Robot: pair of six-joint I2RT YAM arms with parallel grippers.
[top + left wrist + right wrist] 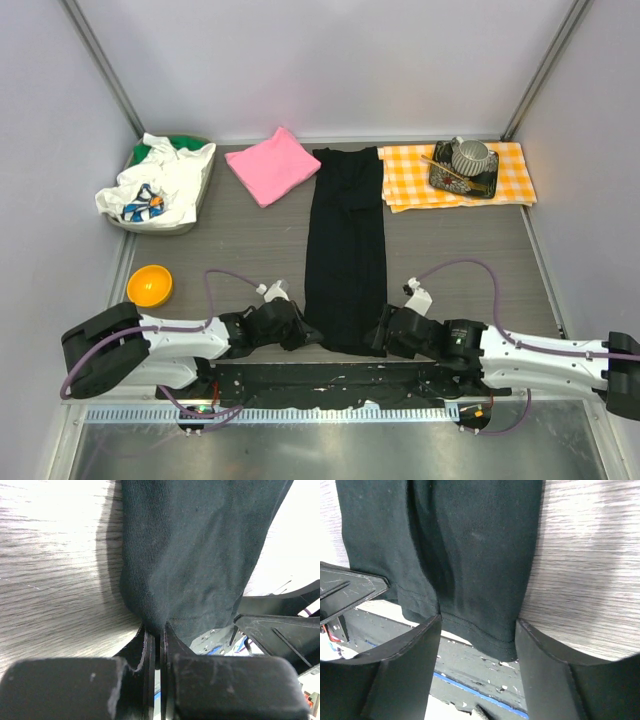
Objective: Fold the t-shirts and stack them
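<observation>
The black t-shirt (346, 250) lies folded into a long narrow strip down the middle of the table, its hem at the near edge. My left gripper (296, 332) is shut on the hem's left corner; in the left wrist view the black cloth (190, 555) is pinched between the closed fingers (149, 650). My right gripper (384, 338) is open at the hem's right corner; the hem (480, 625) sits between the spread fingers (540, 650). The pink t-shirt (272, 165) lies folded at the back, left of the black one.
An orange-and-white checked cloth (510, 180) with a dark tray and a pot (466, 160) is at the back right. A basket of white cloth (160, 185) stands at the back left. An orange bowl (149, 285) sits at the left.
</observation>
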